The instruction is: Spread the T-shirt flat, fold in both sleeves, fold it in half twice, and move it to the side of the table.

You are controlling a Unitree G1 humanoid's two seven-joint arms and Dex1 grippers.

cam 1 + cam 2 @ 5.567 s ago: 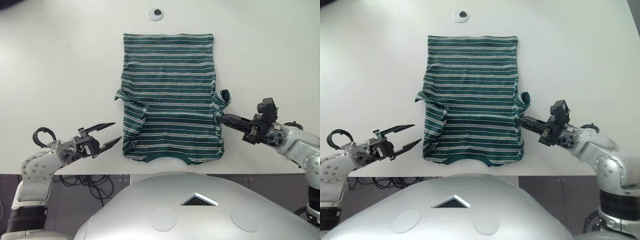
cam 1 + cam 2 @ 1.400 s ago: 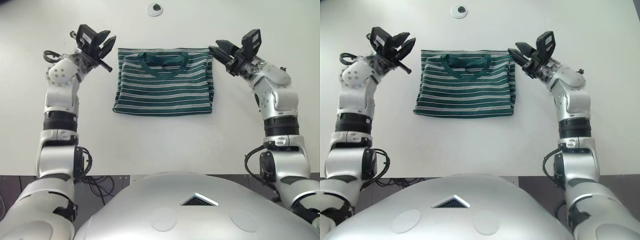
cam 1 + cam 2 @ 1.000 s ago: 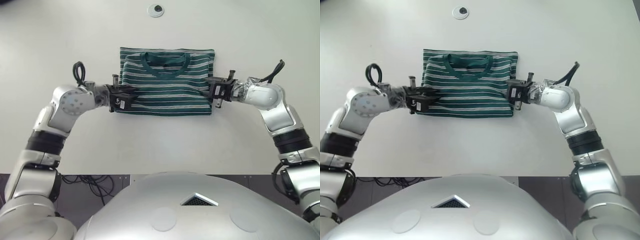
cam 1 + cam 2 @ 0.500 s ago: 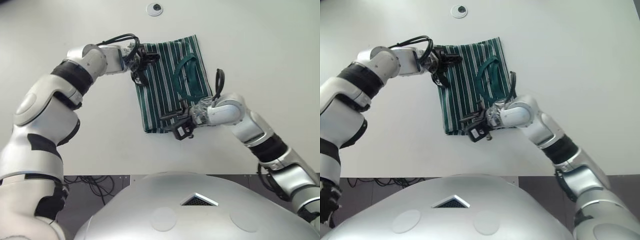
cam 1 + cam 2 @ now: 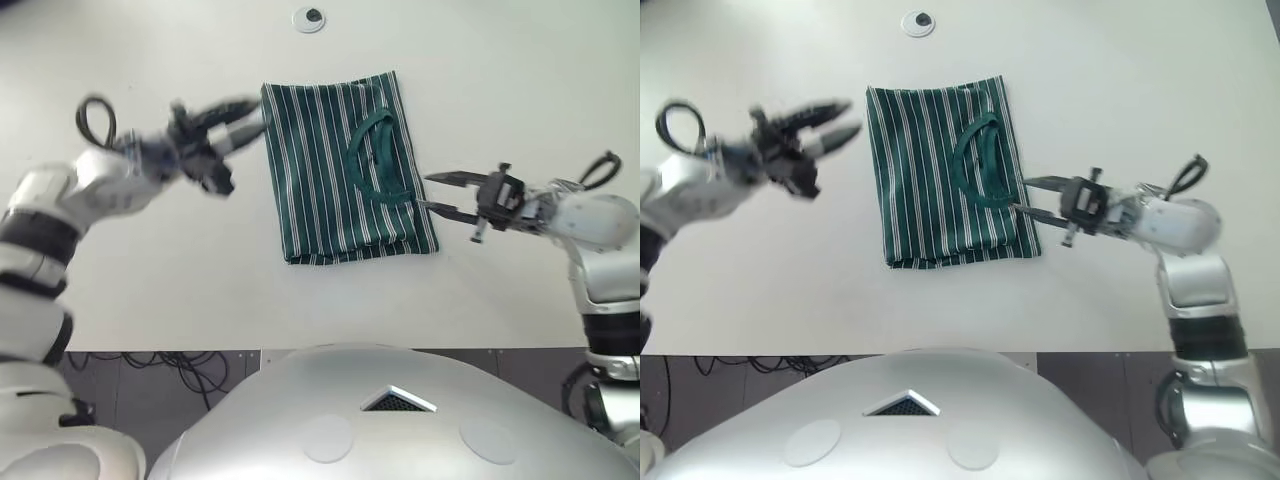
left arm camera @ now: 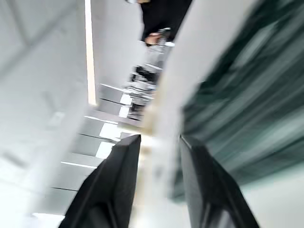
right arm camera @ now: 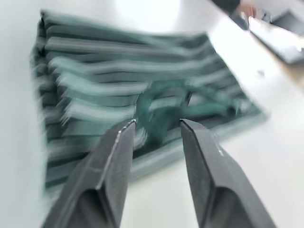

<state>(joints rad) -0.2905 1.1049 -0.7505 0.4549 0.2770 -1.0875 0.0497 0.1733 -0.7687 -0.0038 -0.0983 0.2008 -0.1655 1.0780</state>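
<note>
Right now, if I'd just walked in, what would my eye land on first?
The dark green T-shirt with thin white stripes, folded into a rectangle in the middle of the white table, collar on top. An open two-fingered gripper flanks each side: the left gripper by its far left corner, the right gripper pointing at its right edge. A small round disc lies near the table's far edge.

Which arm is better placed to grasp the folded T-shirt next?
Probably right: the open right gripper points at the T-shirt, fingertips at its right edge; the open left gripper is off its far corner.
</note>
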